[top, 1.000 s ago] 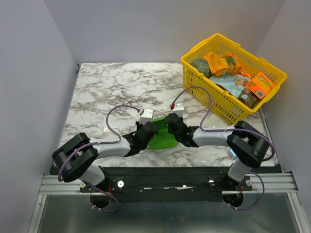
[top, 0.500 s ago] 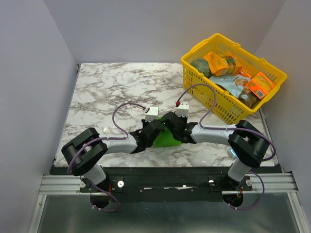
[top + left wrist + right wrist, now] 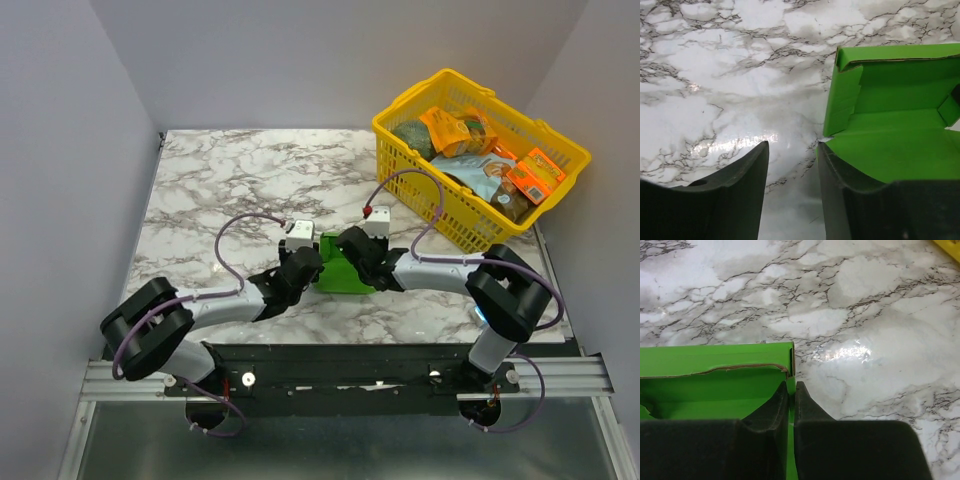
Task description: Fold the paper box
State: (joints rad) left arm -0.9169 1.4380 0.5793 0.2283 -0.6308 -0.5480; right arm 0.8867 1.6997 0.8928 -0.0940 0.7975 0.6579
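Marble-patterned tabletop fills the scene between plain grey walls. On it, roughly at its middle and only slightly toward the near edge, sits the paper box, bright green and already partly raised into an open tray.

Seen from the left wrist, the paper box has its floor flat, a back wall and a left wall standing, and a small tab folded in at the 3 o'clock corner. The left jaws stand apart with only bare marble between them, and one finger lies just beside the box's 9 o'clock wall. The right wrist camera shows what neither other view does: the right jaws are pressed together on a thin upright wall of the paper box, with green card showing in the slit between them.

From above, both wrists cover the jaws, so neither grip can be read there. That view alone shows the left arm and right arm meeting at the box from 8 and 4 o'clock. The yellow basket of packets sits well apart at 2 o'clock.

My reading is that the fold is mid-way: the right side pins one wall while the left is free. The next move likely calls for the left jaws to take the loose wall or flap and tuck it without crushing the thin card.
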